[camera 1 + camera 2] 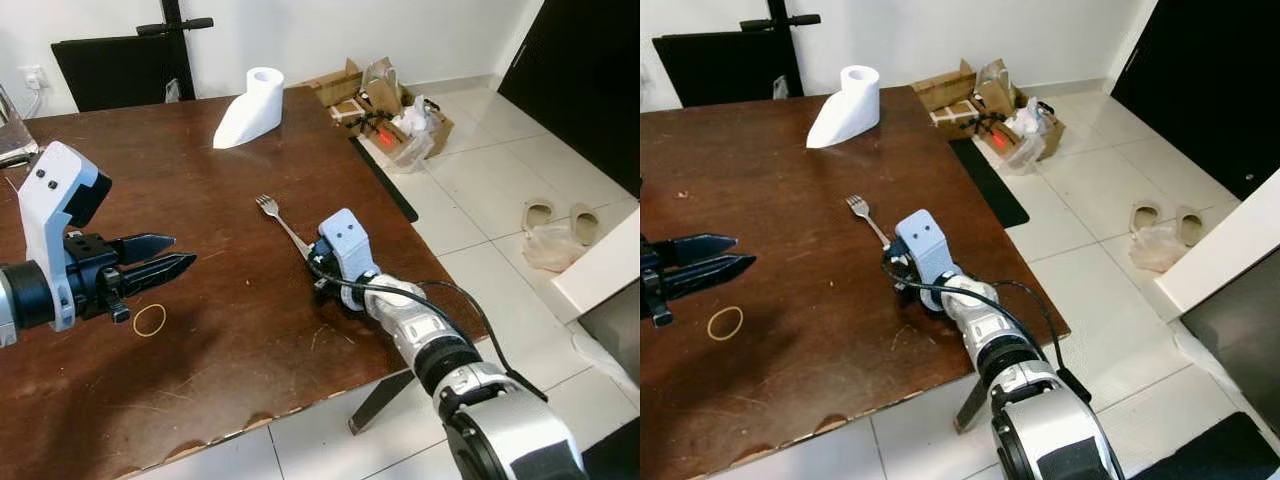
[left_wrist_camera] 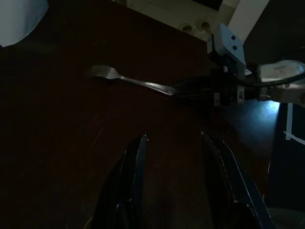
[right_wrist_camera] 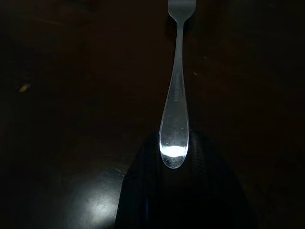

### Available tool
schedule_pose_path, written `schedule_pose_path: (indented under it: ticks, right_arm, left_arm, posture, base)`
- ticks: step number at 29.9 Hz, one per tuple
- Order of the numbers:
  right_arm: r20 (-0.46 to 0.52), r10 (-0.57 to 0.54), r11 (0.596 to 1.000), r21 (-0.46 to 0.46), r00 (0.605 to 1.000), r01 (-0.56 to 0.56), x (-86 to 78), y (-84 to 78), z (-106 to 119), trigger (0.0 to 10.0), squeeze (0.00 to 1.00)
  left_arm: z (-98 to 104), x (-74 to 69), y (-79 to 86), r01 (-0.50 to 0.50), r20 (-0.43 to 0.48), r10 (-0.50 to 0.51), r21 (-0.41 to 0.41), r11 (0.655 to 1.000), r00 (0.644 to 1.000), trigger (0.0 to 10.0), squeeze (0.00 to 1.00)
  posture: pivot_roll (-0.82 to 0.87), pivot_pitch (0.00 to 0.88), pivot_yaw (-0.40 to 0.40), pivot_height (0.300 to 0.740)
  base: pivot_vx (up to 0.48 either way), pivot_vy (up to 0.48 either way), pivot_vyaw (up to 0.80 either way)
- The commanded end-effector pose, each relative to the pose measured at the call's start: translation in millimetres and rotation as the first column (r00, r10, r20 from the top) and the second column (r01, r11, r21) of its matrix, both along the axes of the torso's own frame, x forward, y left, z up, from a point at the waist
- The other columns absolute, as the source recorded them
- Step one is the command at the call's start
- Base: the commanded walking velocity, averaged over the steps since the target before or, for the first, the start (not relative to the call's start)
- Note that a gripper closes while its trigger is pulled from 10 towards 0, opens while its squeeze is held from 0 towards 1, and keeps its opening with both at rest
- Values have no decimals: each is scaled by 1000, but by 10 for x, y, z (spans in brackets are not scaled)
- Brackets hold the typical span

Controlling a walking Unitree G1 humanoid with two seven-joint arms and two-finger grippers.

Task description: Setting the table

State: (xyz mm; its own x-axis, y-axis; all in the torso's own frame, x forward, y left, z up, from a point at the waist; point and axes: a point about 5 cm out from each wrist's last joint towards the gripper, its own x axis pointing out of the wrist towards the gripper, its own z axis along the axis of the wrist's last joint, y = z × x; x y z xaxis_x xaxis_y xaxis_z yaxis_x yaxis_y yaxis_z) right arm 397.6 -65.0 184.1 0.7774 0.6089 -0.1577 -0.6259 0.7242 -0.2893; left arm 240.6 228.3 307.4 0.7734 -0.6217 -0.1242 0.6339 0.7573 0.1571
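Right hand (image 1: 316, 258) lies low on the dark brown wooden surface (image 1: 230, 330), its 2 black fingers pressed together on the rounded handle end of the slim silver metal fork (image 1: 281, 224). The right wrist view shows that handle end sitting right at the fingertips, so the pinch is at the very tail of the fork, probably because that leaves the tines free and lets the fork be laid flat. The fork rests along the surface with its tines pointing away from the robot, toward the white paper roll with its loose tail (image 1: 250, 108) at the far edge. I judge this to be the placing or aligning step of the table setting; whether the fork is being set down or taken up cannot be told.

Left hand (image 1: 178, 256) hovers over the surface well to the left of the fork, its 2 fingers slightly spread and holding nothing, pointing toward the fork as if waiting in reserve. A thin tan rubber band (image 1: 150, 320) lies flat on the surface, nearer the robot than the fork and just below the left hand.
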Motion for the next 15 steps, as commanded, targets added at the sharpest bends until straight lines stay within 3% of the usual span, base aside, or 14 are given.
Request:
schedule_pose_path:
  ticks: [1,3,4,7,9,13,14,15]
  right_arm:
    - [-139,33,998,-47,990,-39,-106,-79,-355,0,0]
    - [-147,163,987,14,976,-163,-171,-98,-337,7882,0]
    - [-148,224,974,50,963,-219,-210,-112,-320,10000,0]
    - [-142,279,960,75,950,-271,-254,-125,-304,10000,0]
    - [-137,428,902,124,893,-413,-429,-163,-275,10000,0]
    - [-135,462,885,132,877,-446,-484,-177,-268,10000,0]
    - [-134,514,857,123,848,-500,-630,-274,-277,10000,0]
    - [-134,514,857,123,848,-500,-630,-274,-277,10000,0]
  left_arm:
    - [-48,-8,-19,9,-11,-9,-2,1000,1000,10000,0]
    - [-80,1,-30,5,-18,-5,-9,1000,1000,10000,0]
    - [-90,5,-35,5,-20,-5,-12,1000,1000,10000,0]
    - [-96,9,-39,5,-22,-5,-15,1000,1000,10000,0]
    - [-107,22,-45,4,-25,-4,-18,1000,1000,10000,0]
    - [-109,25,-48,4,-25,-4,-19,1000,1000,10000,0]
    - [-125,36,-54,4,-29,-5,-23,1000,1000,10000,0]
    - [-125,36,-54,4,-29,-5,-23,1000,1000,10000,0]
  posture:
    - [350,239,-24,740]
    - [338,244,-25,740]
    - [333,245,-24,740]
    - [333,245,-24,740]
    - [329,248,-21,740]
    - [327,249,-21,740]
    - [318,253,-20,740]
    - [318,253,-20,740]
  base:
    - [0,0,0]
    - [0,0,0]
    - [0,0,0]
    - [0,0,0]
    - [0,0,0]
    - [0,0,0]
    - [0,0,0]
    - [0,0,0]
